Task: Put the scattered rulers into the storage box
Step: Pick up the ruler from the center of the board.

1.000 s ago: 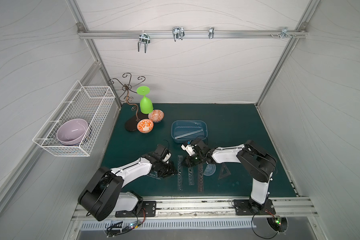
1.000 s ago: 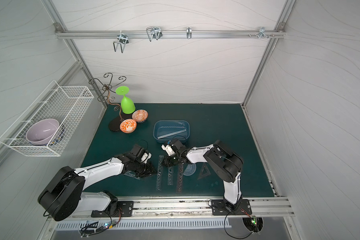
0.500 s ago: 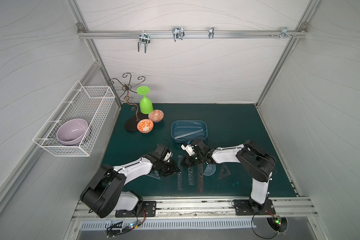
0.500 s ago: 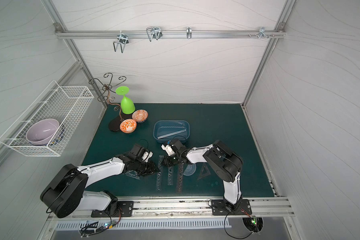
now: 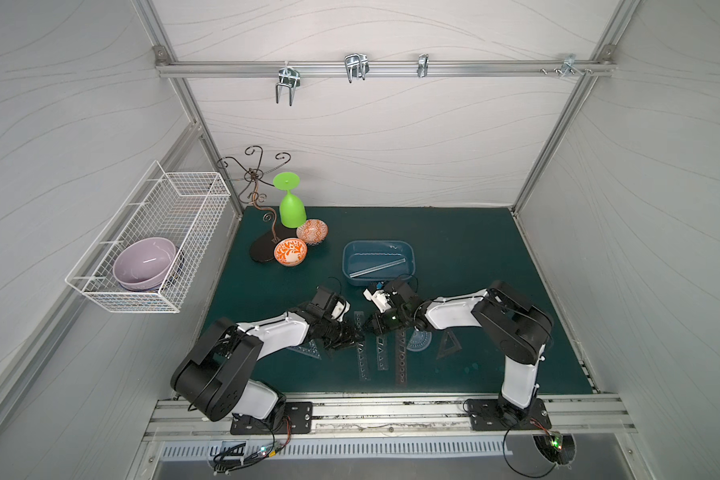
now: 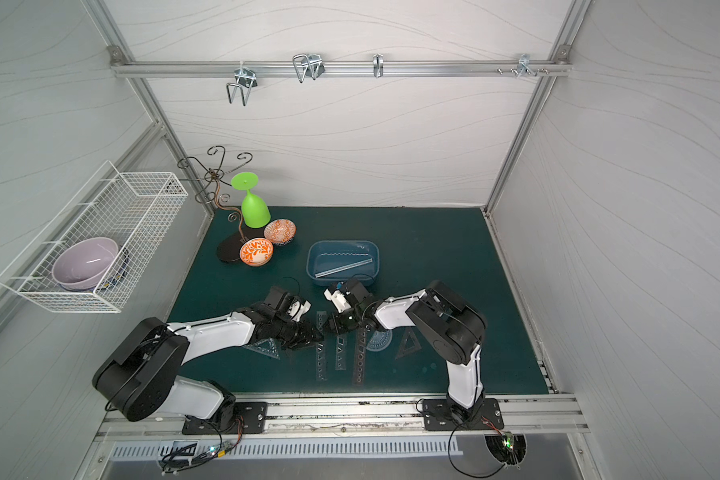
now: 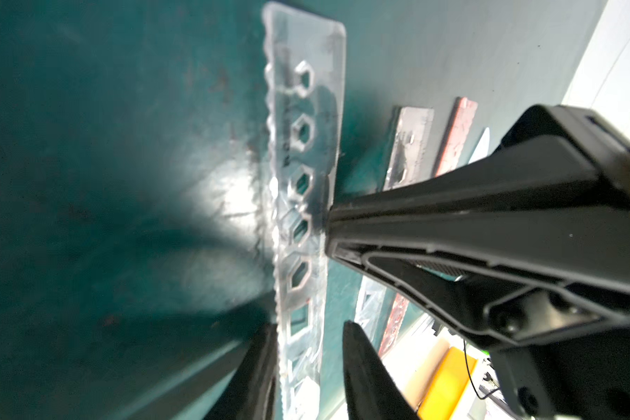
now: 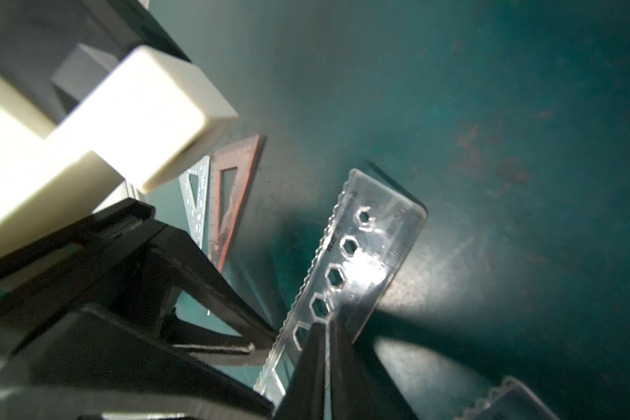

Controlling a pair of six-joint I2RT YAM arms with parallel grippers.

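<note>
Over the last second the left gripper (image 5: 347, 335) has crept a little farther across the green mat (image 5: 474, 249) toward the right gripper (image 5: 368, 326), which has scarcely shifted; the two now meet tip to tip over the far end of the clear stencil ruler (image 8: 364, 254). Right gripper (image 8: 326, 329): clenched on the ruler from its straight-edged side, beside the row of hexagonal holes, with that end tilted up so that a shadow shows beneath it. Left gripper (image 7: 308, 327): jaws apart, straddling the ruler's width a little nearer the front rail; one finger (image 7: 257, 371) lies at the wavy edge and the other stands clear of the straight edge, so nothing is grasped on this side. Key relation: the ruler's long axis runs from front rail toward back wall, and the storage box (image 5: 378, 242) lies just beyond the raised end, nearer the right gripper than the left; a carry would probably go that way, along the axis. One clear strip (image 5: 377, 267) already lies slantwise in the box; two further strips (image 5: 400, 357), a protractor (image 5: 419, 338) and a dark set square (image 5: 448, 345) lie on the mat. Hidden or doubtful: in both top views the black fingers mask the grip itself; whether the ruler's near end rests on the mat cannot be told; the left wrist view is blurred, so contact at the wavy edge is uncertain; a clear set square (image 5: 306, 350) is partly covered by the left arm.
</note>
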